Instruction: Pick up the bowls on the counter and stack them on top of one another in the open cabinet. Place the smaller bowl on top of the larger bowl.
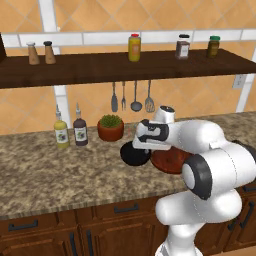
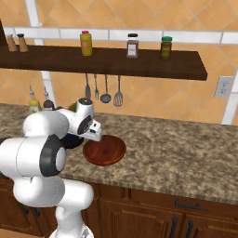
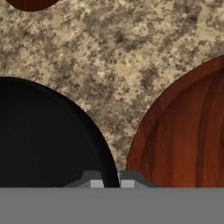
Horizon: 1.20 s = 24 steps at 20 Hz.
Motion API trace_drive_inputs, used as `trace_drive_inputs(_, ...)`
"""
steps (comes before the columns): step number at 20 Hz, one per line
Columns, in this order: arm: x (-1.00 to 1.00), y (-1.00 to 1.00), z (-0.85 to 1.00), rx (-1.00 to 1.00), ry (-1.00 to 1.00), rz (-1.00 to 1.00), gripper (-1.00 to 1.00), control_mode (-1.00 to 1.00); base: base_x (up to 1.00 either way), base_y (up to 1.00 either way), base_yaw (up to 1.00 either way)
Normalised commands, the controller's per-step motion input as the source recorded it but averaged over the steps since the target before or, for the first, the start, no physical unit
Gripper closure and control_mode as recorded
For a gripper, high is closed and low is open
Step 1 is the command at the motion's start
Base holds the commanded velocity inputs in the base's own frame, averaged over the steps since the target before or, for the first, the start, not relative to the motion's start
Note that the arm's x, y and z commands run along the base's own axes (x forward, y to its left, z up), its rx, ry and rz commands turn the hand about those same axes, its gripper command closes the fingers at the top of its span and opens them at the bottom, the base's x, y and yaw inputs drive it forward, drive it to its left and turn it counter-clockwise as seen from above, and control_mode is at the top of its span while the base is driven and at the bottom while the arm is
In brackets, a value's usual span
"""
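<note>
The smaller bowl (image 1: 131,155), glossy black, sits on the counter (image 1: 50,175) just left of the larger bowl (image 1: 169,161), a wide reddish-brown one. In the hand view the black smaller bowl (image 3: 43,140) fills the lower left and the larger bowl (image 3: 188,140) the right. My gripper (image 3: 111,181) is shut on the smaller bowl's right rim, one fingertip inside and one outside it. The hand (image 1: 152,135) hangs low over the gap between the two bowls. The open cabinet (image 1: 100,67) runs along the wall above.
A terracotta plant pot (image 1: 110,129) stands just behind the black bowl, with two bottles (image 1: 70,131) to its left. Utensils (image 1: 135,97) hang under the shelf. Jars (image 1: 134,47) and shakers (image 1: 41,52) stand on the shelf, with bare board between them.
</note>
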Motion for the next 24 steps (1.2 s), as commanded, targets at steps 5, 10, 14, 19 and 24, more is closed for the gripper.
trace_drive_inputs(5,0.0,-0.79,0.06,-0.01,0.07,-0.03,1.0,-1.0,0.0,0.0,0.0)
trace_drive_inputs(10,0.0,-0.79,0.0,0.0,0.01,-0.02,1.0,-1.0,0.0,0.0,0.0)
trace_drive_inputs(14,0.0,-0.69,0.0,0.0,0.0,-0.02,1.0,-1.0,0.0,0.0,0.0)
trace_drive_inputs(19,0.04,-0.43,-0.01,0.0,0.01,-0.01,1.0,-1.0,0.0,0.0,0.0)
trace_drive_inputs(24,0.03,-0.16,-0.11,0.0,0.0,0.0,1.0,-1.0,0.0,0.0,0.0)
